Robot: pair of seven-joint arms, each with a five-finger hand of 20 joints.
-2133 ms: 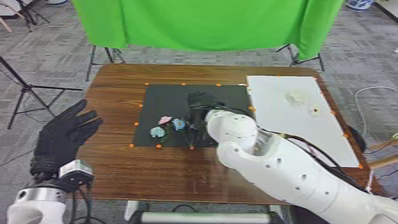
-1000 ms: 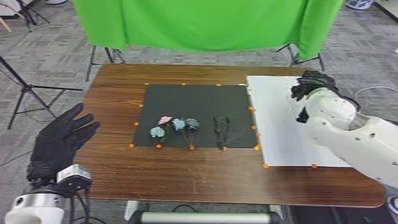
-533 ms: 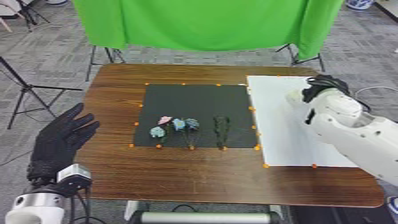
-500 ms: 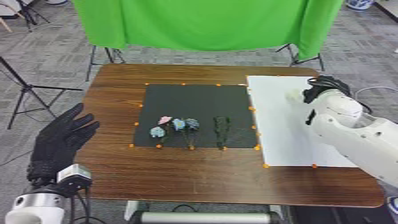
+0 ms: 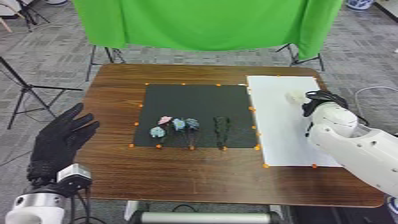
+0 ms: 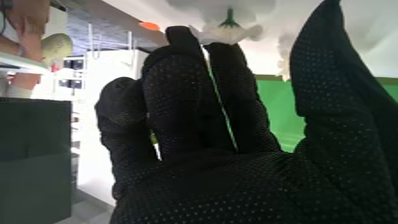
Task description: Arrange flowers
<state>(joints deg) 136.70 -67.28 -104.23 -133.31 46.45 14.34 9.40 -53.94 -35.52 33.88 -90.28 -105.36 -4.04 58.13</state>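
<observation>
Your white flower (image 6: 233, 34) is at the upper right of the head view's frame, lying on the white sheet (image 5: 298, 142), pale against pale. Your right hand (image 5: 322, 102) is just beside it, on the side toward the frame's right edge. In the right wrist view that hand is partly open: fingers bent and close together, thumb held apart, nothing gripped. The bloom shows just past the fingertips; whether they touch it, you can't tell.

Left of the sheet, around the middle of the frame, is your black mat (image 5: 182, 100). On its lower part lie a pink flower (image 5: 164, 120), a light blue flower (image 5: 157, 132) and two blue flowers (image 5: 186, 123), grouped close together. Green stems (image 5: 222, 132) lie a little to their right.

The step in hand looks like picking up the white flower to add to that group; I'd judge the arrangement partly done. Next, you'd want the fingers and thumb either side of the stem or the bloom's base, closed gently, since petals could crush or the flower slide on the sheet.

Farther out, your left hand (image 5: 64, 132) waits open at the left of the frame, beside the wooden table (image 5: 178, 172).
</observation>
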